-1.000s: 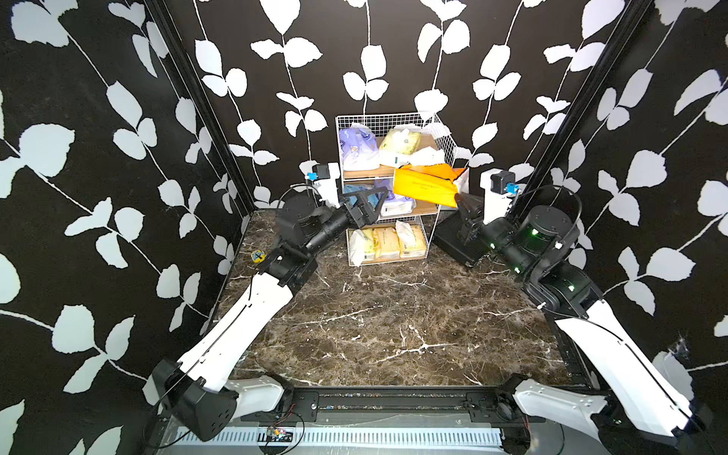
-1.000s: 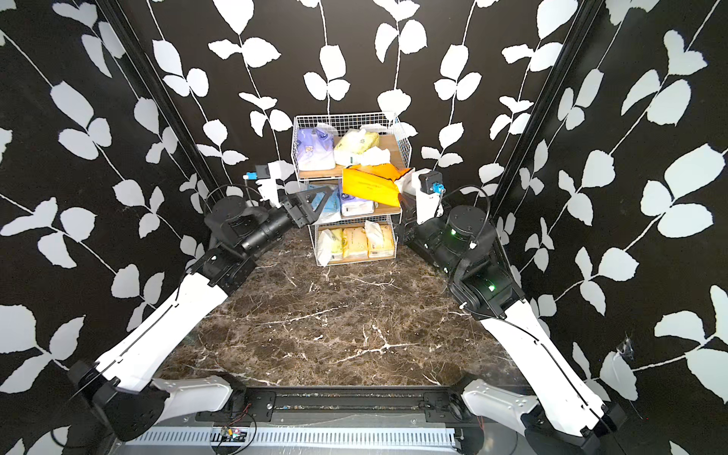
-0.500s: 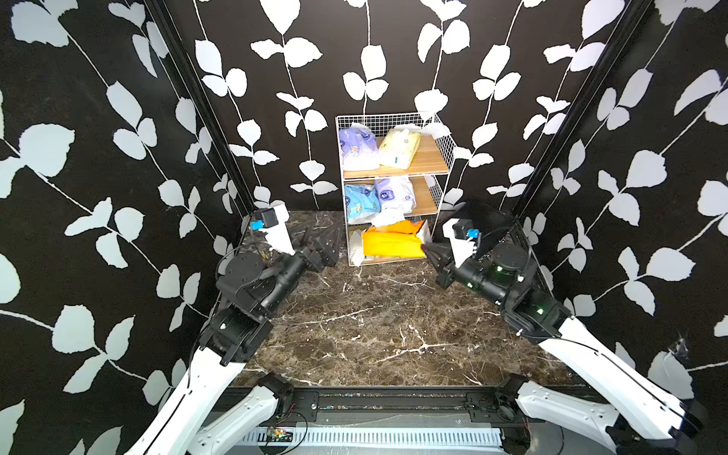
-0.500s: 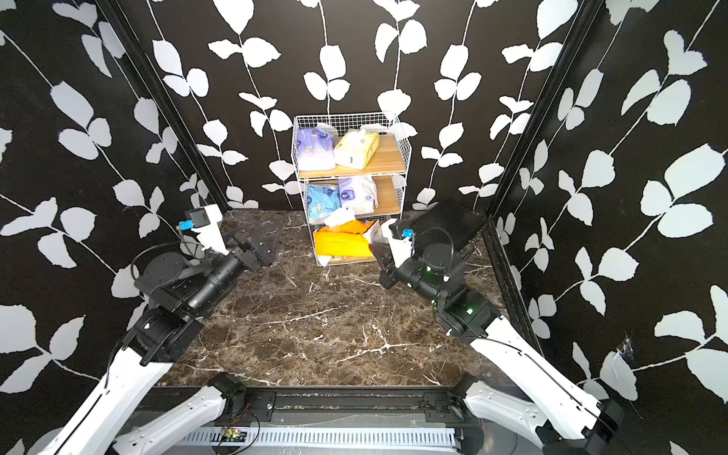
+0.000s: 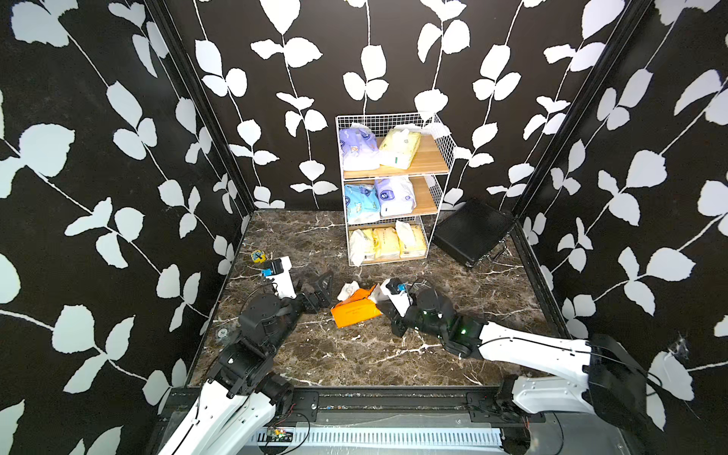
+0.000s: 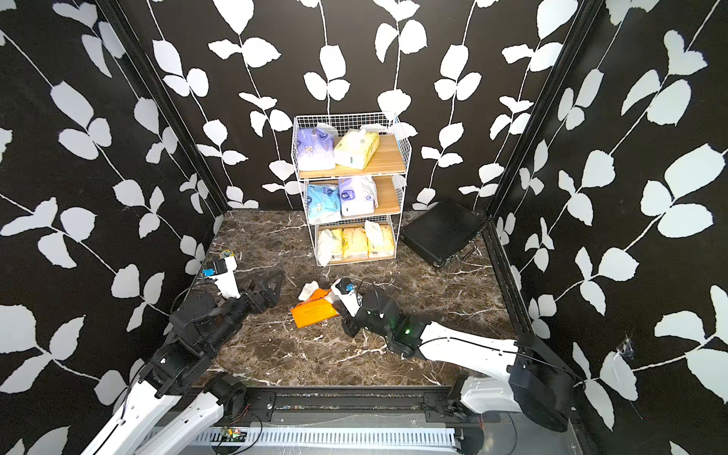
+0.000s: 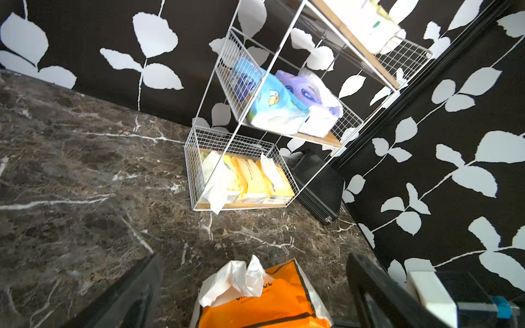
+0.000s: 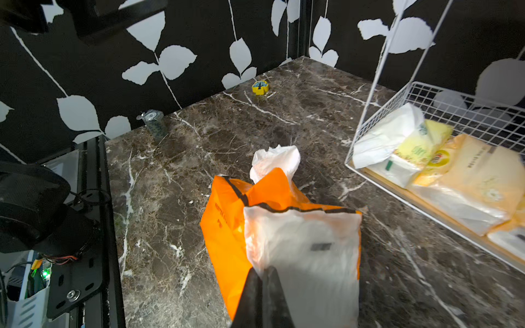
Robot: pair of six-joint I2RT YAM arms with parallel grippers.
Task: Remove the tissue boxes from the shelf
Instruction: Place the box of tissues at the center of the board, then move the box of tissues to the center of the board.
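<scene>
The orange tissue pack (image 5: 356, 311) was off the shelf (image 5: 431, 159) and held above the marble tabletop (image 5: 354, 354), out in front of the rack and well apart from it, with a white tissue (image 5: 348, 289) poking out of its far end. The right gripper (image 8: 262, 274) had its fingers pressed together, pinching the clear plastic flap (image 8: 301, 250) at the near end of that pack. In both top views the fingertips sat tucked behind the wrist camera (image 5: 394, 289), so whether the pack hung level or was tipped up a touch was hard to call. Across from it, the left gripper (image 5: 323, 291) hung just beside the pack, fingers spread wide and not touching it. Back on the shelf, the top board carried a lavender pack (image 5: 356, 147) and a pale yellow pack (image 5: 400, 147) side by side. The middle board held a light blue pack (image 5: 360, 203) next to a second lavender pack (image 5: 396, 195), and the bottom tier held three pale yellow packs (image 5: 388, 242) standing in a row. A black ribbed case (image 5: 470, 232) sat just beside the shelf, in the back corner.
</scene>
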